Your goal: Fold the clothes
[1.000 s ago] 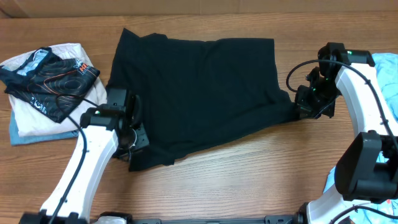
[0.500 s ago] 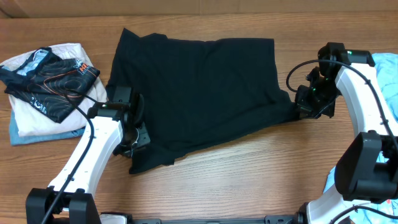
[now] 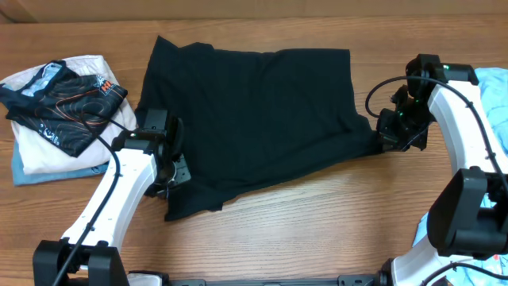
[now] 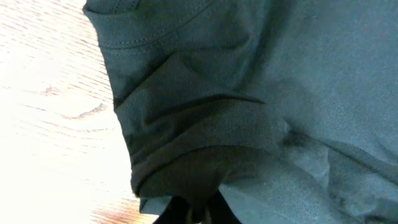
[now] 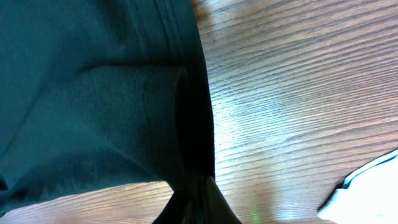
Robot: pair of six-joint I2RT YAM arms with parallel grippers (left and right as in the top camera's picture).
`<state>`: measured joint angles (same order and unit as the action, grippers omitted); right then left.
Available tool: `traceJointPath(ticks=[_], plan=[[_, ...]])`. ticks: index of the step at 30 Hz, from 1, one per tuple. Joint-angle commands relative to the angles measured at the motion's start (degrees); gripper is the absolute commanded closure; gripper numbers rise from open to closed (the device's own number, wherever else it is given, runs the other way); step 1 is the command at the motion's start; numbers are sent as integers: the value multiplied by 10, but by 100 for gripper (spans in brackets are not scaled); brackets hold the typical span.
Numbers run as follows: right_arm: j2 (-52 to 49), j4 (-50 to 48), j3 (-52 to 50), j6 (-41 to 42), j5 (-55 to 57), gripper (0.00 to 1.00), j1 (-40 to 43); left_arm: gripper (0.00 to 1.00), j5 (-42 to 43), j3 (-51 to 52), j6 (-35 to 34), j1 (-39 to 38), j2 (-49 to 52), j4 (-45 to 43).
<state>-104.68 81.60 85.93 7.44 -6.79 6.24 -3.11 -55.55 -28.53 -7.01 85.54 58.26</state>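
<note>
1. A black garment [image 3: 254, 111] lies spread across the middle of a wooden table [image 3: 317, 230]. It is mostly flat, and its lower edge runs at a slant from lower left up to the right.
2. The left gripper [image 3: 175, 171] sits at the garment's lower left corner. In its wrist view, a ridge of hemmed cloth is gathered down into the fingers, so they look clamped on it.
3. The right gripper [image 3: 387, 137] is at the garment's far right corner. Its wrist view shows a fold of cloth drawn tight into the closed fingertips, with bare wood just beside it.
4. A stack of folded clothes [image 3: 59, 111] rests at the left of the table, right beside the garment. A dark patterned piece lies on top of it.
5. With both corners pinched, the step in hand looks like lifting the near edge and carrying it over to the far edge.
6. To do it well, both arms should rise together and travel at the same pace, with the edge taut between them so no slack bunches in the middle.
7. The bunched left corner could slip or carry a twist into the fold, so a low, even lay-down would help.
</note>
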Motion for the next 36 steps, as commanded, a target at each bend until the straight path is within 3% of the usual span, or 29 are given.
traceJointPath(ticks=[1,11,17,24,36], plan=[[19,-3,12,0,7,95,-1,96,-9,-23,-1,2,-1,13],[19,-9,13,0,7,95,-1,96,-9,-86,24,2,-12,80],[33,-17,26,10,7,96,-1,96,-9,-190,75,7,-53,133],[122,-2,69,33,7,96,-1,96,7,-308,130,60,-107,169],[335,0,154,30,40,96,-1,96,228,-493,234,201,-146,189]])
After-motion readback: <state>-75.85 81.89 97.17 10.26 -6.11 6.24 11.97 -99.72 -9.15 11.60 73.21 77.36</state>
